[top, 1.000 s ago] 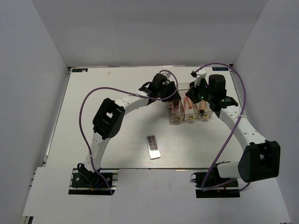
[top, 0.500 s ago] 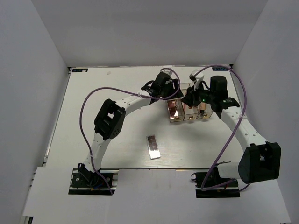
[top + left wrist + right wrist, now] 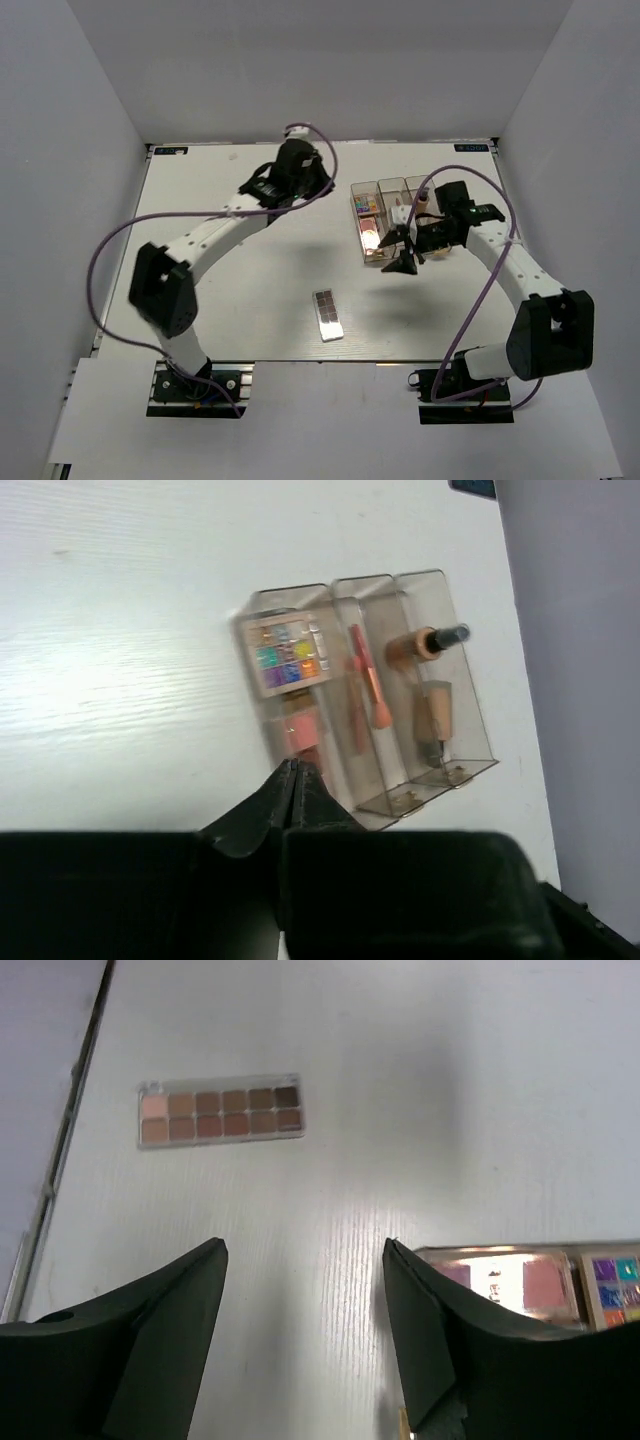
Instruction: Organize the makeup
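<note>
I see a clear three-compartment plastic box (image 3: 380, 184) sitting toward the far right of the white wood-grain table (image 3: 240, 290), well apart from its left edge. Plain pale grey walls (image 3: 320, 70) enclose the table on three sides.

Clear glossy plastic box (image 3: 478, 745); brown palette (image 3: 220, 1110) glossy.

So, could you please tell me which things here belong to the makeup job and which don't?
Job: clear box, brown palette, multicoloured palette, pink palette, pink brushes, tan bottle, tan tube.
Incidental: purple cables.
</note>
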`<state>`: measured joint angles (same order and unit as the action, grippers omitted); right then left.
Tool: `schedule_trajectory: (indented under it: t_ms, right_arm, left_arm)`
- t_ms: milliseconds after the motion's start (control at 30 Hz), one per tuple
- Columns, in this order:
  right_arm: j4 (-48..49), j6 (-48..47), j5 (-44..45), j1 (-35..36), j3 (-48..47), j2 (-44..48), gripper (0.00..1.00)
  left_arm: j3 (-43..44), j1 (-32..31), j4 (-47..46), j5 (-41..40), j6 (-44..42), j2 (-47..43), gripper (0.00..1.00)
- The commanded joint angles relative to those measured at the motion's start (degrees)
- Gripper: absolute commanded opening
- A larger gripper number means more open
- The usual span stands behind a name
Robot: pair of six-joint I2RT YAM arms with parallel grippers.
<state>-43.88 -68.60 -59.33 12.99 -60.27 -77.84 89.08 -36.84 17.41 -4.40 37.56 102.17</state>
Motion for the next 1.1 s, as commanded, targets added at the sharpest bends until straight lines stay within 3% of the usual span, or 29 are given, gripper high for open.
schedule_trajectory:
  t_ms: [0, 33, 133, 167, 300, 400, 467, 533, 667, 700, 800, 933, 1067]
  right_arm:
    - [-17.7, -33.3, 0.0, 2.8, -1.0, -3.3, 0.71]
    - [-17.3, -35.0, 1.4, 4.2, -0.6, -3.6, 0.73]
    - [-13.4, -40.6, 7.6, 8.3, 1.5, -3.8, 0.79]
    - [-11.6, -40.9, 10.3, 9.2, 2.2, -3.9, 0.82]
    - [-6.6, -36.4, 13.3, 15.2, -0.5, -6.8, 0.85]
    - [-4.9, -20.0, 14.3, 19.4, -7.0, -11.3, 0.74]
    - [-2.7, -4.1, 15.8, 23.3, -8.5, -13.2, 0.65]
    - [1.0, -0.8, 17.4, 24.2, -6.6, -12.5, 0.63]
    - [13.5, 23.4, 26.0, 29.9, 0.7, -6.5, 0.61]
    - [15.3, 23.5, 27.4, 30.3, 1.6, -6.4, 0.6]
    - [21.4, 41.3, 32.8, 32.8, 3.9, -3.5, 0.57]
    - [25.4, 56.6, 38.7, 35.3, 5.8, -2.5, 0.61]
    - [25.7, 69.7, 47.2, 37.4, 6.6, -4.9, 0.88]
  left_arm:
    - [-12.1, 2.1, 6.2, -4.3, 0.0, -11.0, 0.13]
    - [-14.9, 2.7, 6.7, -4.6, 0.4, -13.6, 0.29]
    - [-24.5, 3.3, 9.0, -7.3, 3.9, -22.4, 0.64]
    - [-26.5, 3.4, 9.5, -7.8, 4.6, -24.5, 0.67]
    - [-34.4, 3.9, 11.3, -10.4, 8.9, -35.4, 0.7]
    - [-37.0, 3.9, 14.1, -11.7, 10.6, -39.3, 0.71]
    - [-37.8, 3.9, 16.1, -12.8, 11.1, -41.5, 0.71]
    - [-38.6, 3.9, 16.6, -13.6, 11.5, -43.2, 0.72]
    - [-40.1, 3.9, 17.1, -14.2, 11.5, -45.6, 0.73]
    - [-40.3, 3.9, 17.3, -14.2, 11.4, -45.7, 0.73]
    - [-40.6, 3.9, 17.7, -13.7, 11.1, -46.0, 0.73]
    - [-41.4, 3.9, 17.4, -12.6, 10.9, -46.2, 0.73]
    - [-42.4, 3.9, 18.1, -11.8, 11.2, -47.6, 0.73]
